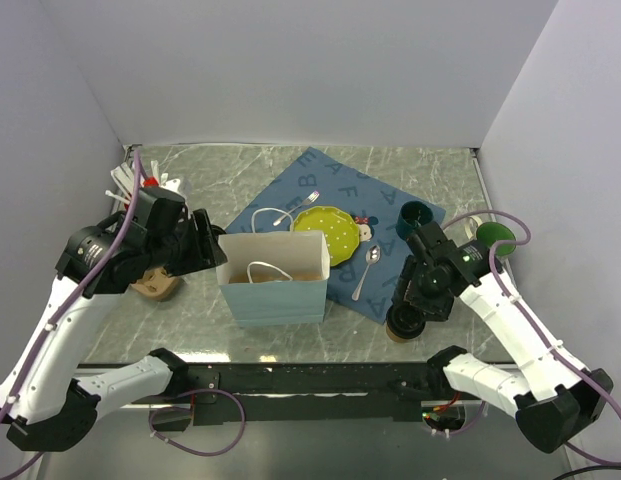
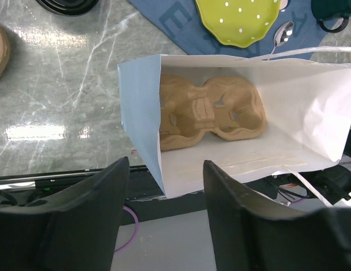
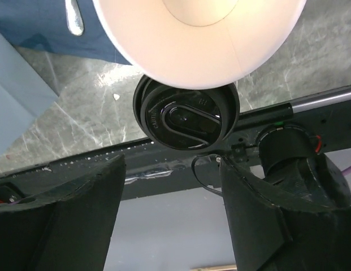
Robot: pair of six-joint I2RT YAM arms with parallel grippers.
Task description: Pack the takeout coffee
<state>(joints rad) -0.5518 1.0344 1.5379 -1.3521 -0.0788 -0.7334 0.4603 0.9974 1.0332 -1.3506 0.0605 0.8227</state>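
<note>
The takeout coffee (image 1: 402,322) stands by the table's near edge at the right, its black lid up and a sliver of tan cup showing below. In the right wrist view the lid (image 3: 186,116) lies just beyond my open, empty right gripper (image 3: 172,169), which hovers over it (image 1: 415,298). The open light-blue paper bag (image 1: 275,278) stands at centre, holding a tan cardboard cup carrier (image 2: 212,110). My left gripper (image 2: 167,169) is open and empty above the bag's near left corner (image 1: 205,250).
A pale round cup-like shape (image 3: 198,39) fills the top of the right wrist view. Another tan cup carrier lies left of the bag. A green plate (image 1: 327,230), spoon (image 1: 367,270), fork (image 1: 305,200) and teal mug (image 1: 418,215) sit on the blue cloth (image 1: 320,170). A green bowl (image 1: 493,236) is far right.
</note>
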